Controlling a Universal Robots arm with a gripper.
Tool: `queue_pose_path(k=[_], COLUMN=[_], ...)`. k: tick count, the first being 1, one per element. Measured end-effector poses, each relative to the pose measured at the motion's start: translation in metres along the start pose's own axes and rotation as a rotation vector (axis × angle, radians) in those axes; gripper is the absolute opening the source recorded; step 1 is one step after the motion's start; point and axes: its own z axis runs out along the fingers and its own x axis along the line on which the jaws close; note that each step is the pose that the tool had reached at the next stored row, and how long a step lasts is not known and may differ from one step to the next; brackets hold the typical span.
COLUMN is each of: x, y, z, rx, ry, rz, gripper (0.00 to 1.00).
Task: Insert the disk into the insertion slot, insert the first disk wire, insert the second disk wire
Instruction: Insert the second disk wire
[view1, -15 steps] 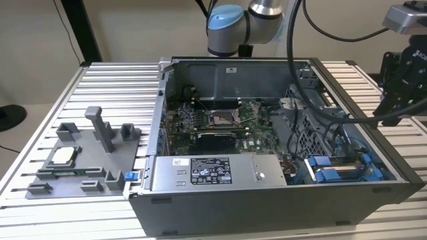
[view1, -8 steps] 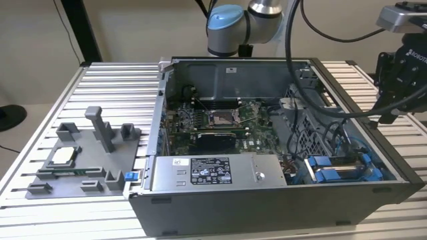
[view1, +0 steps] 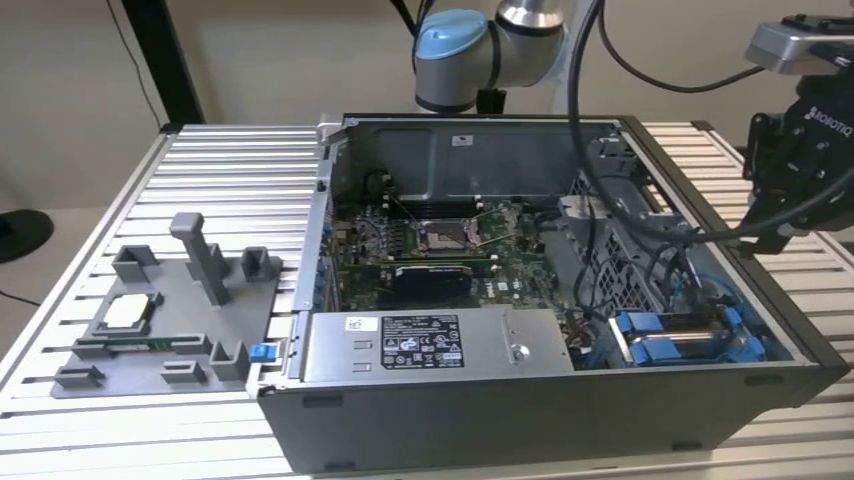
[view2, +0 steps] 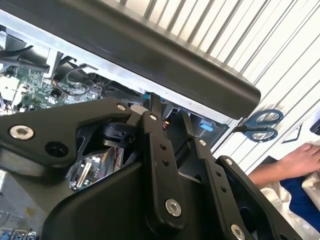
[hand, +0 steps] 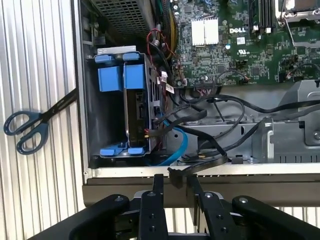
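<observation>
I saw a silver ribbed worktop (view1: 227, 170) with an open grey computer case (view1: 534, 420) on it. Inside lay a green board (view1: 454, 235) and a grey power box (view1: 427, 345) with a black-and-white sticker. Black cables (hand: 190, 116) and one blue cable (hand: 184, 142) ran inside the case. Blue-handled scissors (hand: 52, 111) lay on the worktop just beside the case. A grey holder tray (view1: 160, 320) sat on the exterior view's left.
</observation>
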Motion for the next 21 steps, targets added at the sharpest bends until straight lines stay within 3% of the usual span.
queue_pose_path(k=[3, 7, 11, 21], x=[-0.0019, -0.0037, -0.005, -0.0075], y=[-0.0005, -0.0026, -0.004, -0.0047], z=[0.0031, 0.0048, 0.0057, 0.0059], rx=[-0.0064, -0.0201, -0.0204, -0.0234], ry=[0.0038, 0.0156, 0.0189, 0.019], rz=[-0.001, -0.001, -0.001, -0.002], gripper=[1.0, 1.0, 1.0, 1.0])
